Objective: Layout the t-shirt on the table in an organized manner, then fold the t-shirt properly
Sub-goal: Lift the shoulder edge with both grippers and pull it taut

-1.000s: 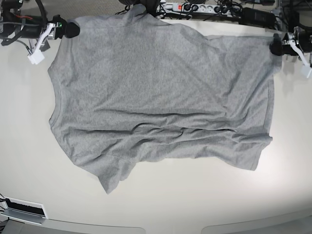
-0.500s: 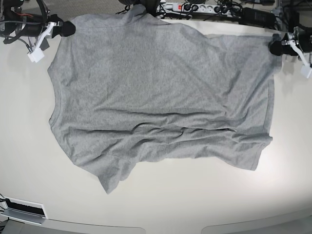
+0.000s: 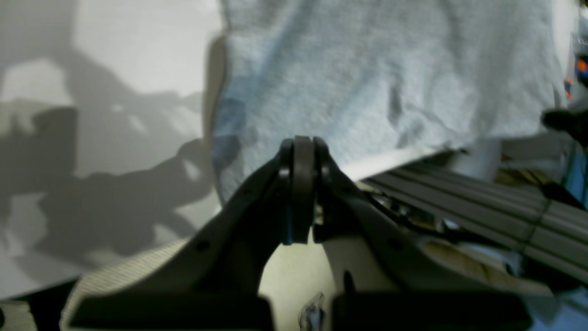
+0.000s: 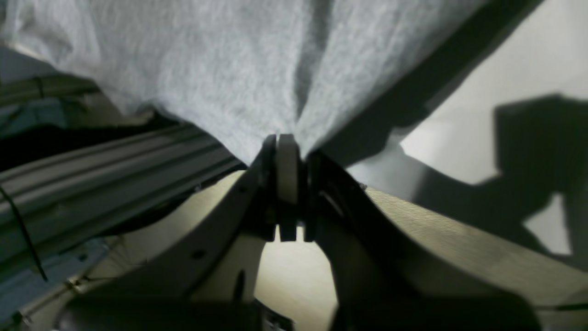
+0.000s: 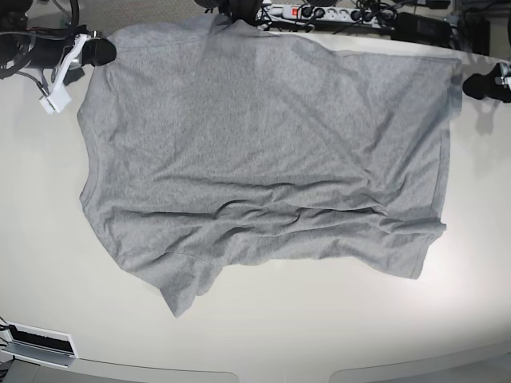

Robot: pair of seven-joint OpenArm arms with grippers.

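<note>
While t-shirt (image 5: 263, 159) lies on table (image 5: 319, 327) | left gripper (image 3: 301, 151) is shut just clear of its edge | right gripper (image 4: 281, 147) pinches the t-shirt

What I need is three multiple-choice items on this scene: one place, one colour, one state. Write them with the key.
1. In the base view, the right tool is at the t-shirt's:
A. middle
B. bottom edge
C. top-left corner

2. The t-shirt is:
A. grey
B. red
C. black

3. The right tool is:
A. wide open
B. shut on the t-shirt
C. shut on nothing

Key: 1 C, it sits against that corner near the table's far edge. 2 A, plain grey cloth in every view. 3 B, the right wrist view shows cloth gathered between closed tips.
</note>
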